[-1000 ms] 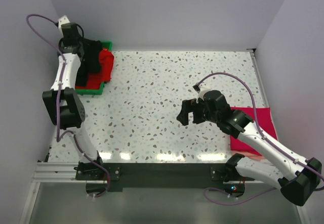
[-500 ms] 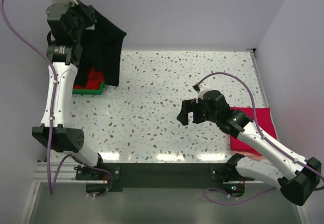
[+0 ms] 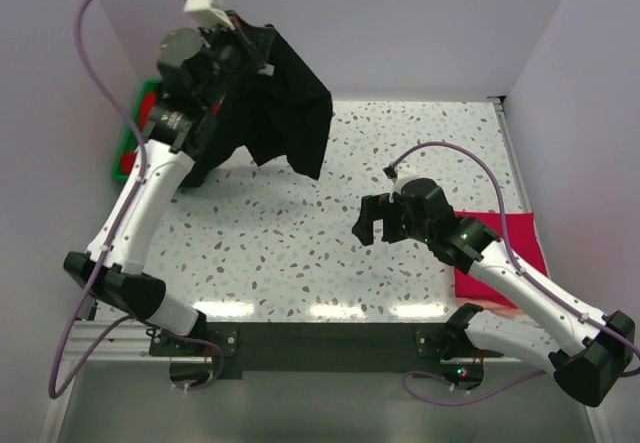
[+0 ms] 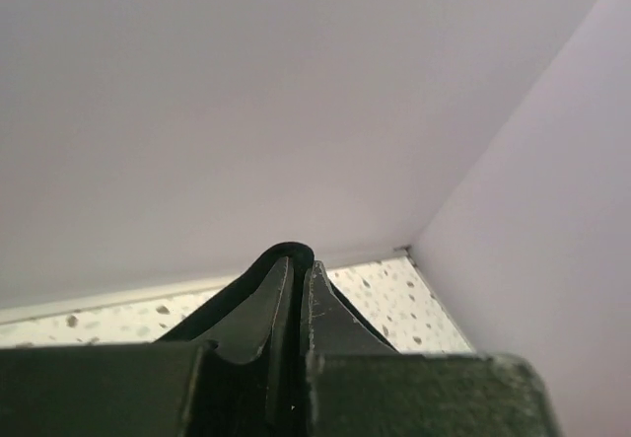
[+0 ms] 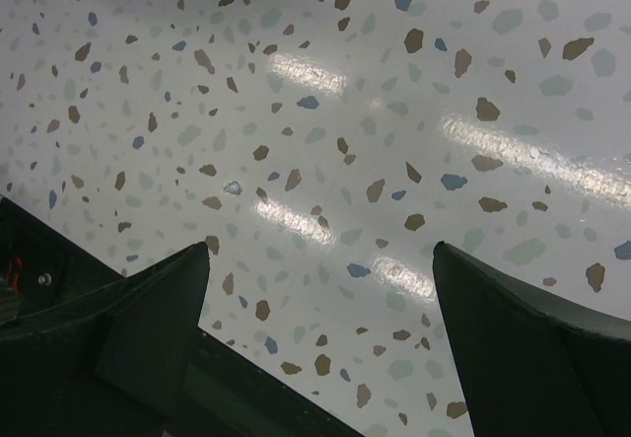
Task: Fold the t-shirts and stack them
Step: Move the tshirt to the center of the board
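Note:
My left gripper [image 3: 250, 51] is raised high over the back left of the table and is shut on the black t-shirt [image 3: 285, 118], which hangs down from it in the air. In the left wrist view the fingers [image 4: 258, 309] pinch a black cloth edge [image 4: 286, 251]. A magenta-pink t-shirt [image 3: 515, 238] lies folded at the right edge, partly under my right arm. Red t-shirts [image 3: 128, 160] peek out in the green tray. My right gripper [image 3: 375, 221] is open and empty above the table's middle right; its wrist view [image 5: 320, 259] shows speckled tabletop and the dark rail at the table's front edge.
The green plastic tray [image 3: 133, 133] stands at the back left, mostly hidden behind my left arm. White walls close in the back and both sides. The speckled table [image 3: 300, 233] spreads between the arms.
My left gripper has lifted the black t-shirt out of the tray and swung it up and to the right. The right arm has barely moved.

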Controlling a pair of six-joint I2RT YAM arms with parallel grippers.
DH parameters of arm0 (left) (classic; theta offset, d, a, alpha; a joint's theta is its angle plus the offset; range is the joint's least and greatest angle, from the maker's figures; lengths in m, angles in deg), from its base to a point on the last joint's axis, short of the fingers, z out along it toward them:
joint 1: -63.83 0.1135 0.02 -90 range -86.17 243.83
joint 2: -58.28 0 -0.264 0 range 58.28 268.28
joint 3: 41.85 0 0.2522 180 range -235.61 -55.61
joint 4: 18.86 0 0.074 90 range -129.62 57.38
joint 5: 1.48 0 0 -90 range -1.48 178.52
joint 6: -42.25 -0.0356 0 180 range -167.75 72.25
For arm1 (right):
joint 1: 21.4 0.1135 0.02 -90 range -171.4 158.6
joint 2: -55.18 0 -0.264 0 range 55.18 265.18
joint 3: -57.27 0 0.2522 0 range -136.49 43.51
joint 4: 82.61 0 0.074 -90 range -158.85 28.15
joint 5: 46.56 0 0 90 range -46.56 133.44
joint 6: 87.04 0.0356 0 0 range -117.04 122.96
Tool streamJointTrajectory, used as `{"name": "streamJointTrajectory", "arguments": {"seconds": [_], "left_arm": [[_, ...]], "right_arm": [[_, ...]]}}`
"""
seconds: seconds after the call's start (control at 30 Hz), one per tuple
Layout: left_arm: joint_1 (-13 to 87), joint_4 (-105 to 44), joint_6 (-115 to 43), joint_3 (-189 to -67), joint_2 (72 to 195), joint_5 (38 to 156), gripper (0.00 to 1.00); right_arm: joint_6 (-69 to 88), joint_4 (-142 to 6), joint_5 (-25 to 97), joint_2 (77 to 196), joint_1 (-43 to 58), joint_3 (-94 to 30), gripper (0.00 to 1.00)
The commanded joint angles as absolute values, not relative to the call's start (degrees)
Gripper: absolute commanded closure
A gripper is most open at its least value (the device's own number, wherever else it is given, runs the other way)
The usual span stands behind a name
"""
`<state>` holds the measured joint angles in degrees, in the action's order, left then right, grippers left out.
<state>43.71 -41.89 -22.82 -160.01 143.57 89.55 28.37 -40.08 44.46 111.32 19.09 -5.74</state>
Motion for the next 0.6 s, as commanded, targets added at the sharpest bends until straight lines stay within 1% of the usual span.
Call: {"name": "streamJointTrajectory", "arguments": {"seconds": [0.0, 0.03, 0.17, 0.33, 0.4, 0.57], "left_arm": [[36.9, -37.5, -21.0, -159.1, 150.1, 88.7, 1.0], [35.6, -37.2, -20.9, -159.5, 151.6, 86.4, 1.0], [28.7, -39.1, -20.6, -166.1, 161.8, 85.6, 1.0], [25.1, -39.7, -17.6, -170.4, 168.4, 86.5, 1.0], [24.3, -39.6, -17.2, -171.3, 170.5, 86.3, 1.0], [23.1, -41.6, -16.1, -178.3, 178.0, 88.2, 1.0]], "right_arm": [[27.8, -40.6, 47.3, 110.0, 19.3, -7.8, 0.01], [28.0, -40.8, 48.0, 109.9, 19.3, -7.6, 0.01], [28.4, -41.6, 49.8, 109.8, 19.3, -7.1, 0.01], [29.8, -42.0, 54.0, 109.3, 19.3, -7.1, 0.01], [30.6, -43.0, 58.1, 109.3, 19.4, -6.7, 0.02], [30.6, -45.6, 61.8, 111.6, 19.3, -6.6, 0.03]]}}
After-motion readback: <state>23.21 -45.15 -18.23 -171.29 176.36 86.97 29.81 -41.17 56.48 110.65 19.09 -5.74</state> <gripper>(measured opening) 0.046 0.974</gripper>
